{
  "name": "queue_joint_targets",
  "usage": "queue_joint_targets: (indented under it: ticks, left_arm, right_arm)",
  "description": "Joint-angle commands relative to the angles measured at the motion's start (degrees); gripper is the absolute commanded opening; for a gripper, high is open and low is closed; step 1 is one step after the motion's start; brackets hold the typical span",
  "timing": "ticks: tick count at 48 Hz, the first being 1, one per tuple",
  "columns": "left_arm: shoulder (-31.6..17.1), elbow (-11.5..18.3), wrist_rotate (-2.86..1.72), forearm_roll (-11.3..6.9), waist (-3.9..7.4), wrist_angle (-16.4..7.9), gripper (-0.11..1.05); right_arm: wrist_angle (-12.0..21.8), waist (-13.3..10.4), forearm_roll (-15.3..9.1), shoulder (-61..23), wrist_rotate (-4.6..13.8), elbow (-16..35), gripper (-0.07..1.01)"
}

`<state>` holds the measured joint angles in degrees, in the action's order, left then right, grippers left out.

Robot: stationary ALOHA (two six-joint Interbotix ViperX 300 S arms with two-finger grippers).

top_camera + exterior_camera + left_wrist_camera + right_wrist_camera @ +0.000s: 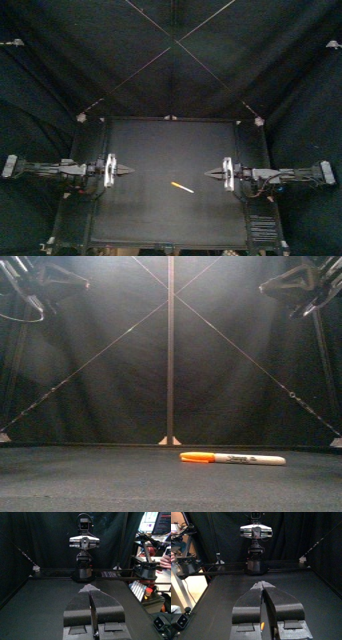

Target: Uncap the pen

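Note:
A marker pen (183, 187) with a white barrel and an orange cap lies flat on the black table, a little right of centre and toward the front. In the front view the pen (234, 459) lies crosswise with its orange cap pointing left. My left gripper (130, 172) hovers at the table's left side, jaws shut and empty, well apart from the pen. My right gripper (215, 172) hangs at the right side, also shut and empty, a short way behind and to the right of the pen. The left wrist view (89, 588) and right wrist view (262, 585) show the jaws pressed together.
Black curtains close the back and the sides. In each wrist view the opposite arm (83, 547) stands across the table (160, 215).

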<state>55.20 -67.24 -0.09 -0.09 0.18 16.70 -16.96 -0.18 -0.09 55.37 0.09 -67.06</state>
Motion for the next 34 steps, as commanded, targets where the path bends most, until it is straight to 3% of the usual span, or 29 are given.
queue_joint_targets:
  ticks: [1, 6, 10, 15, 19, 24, 34]
  left_arm:
    - [-3.3, 0.2, 0.44, 0.35, 0.35, 0.8, -0.08]
    - [-7.1, 1.0, 0.44, 0.44, 0.62, 1.1, -0.02]
    - [-10.2, 1.8, 0.35, 0.44, 0.97, 1.1, 0.01]
    - [-14.2, 2.9, 0.35, 0.35, 2.29, 1.4, 0.03]
    - [-16.8, 3.5, 0.35, 0.26, 3.34, 1.8, 0.05]
    - [-19.8, 3.9, 0.26, 0.18, 4.22, 2.1, 0.10]
    - [-24.4, 4.2, 0.09, 0.18, 4.75, 4.0, 0.24]
  right_arm:
    - [-0.1, 0.4, 0.8, -2.0, 0.88, -0.6, -0.02]
    - [0.1, 0.5, 3.0, -5.3, 2.99, -1.7, 0.05]
    - [0.7, 0.6, 6.1, -9.6, 5.36, -1.5, 0.08]
    - [2.0, 0.6, 9.2, -14.6, 8.17, -0.4, 0.11]
    - [3.8, 0.7, 10.4, -18.6, 9.58, 0.7, 0.17]
    - [6.6, 1.0, 10.7, -23.6, 10.37, 2.6, 0.34]
    - [9.6, 1.4, 10.1, -31.9, 10.37, 6.2, 0.73]
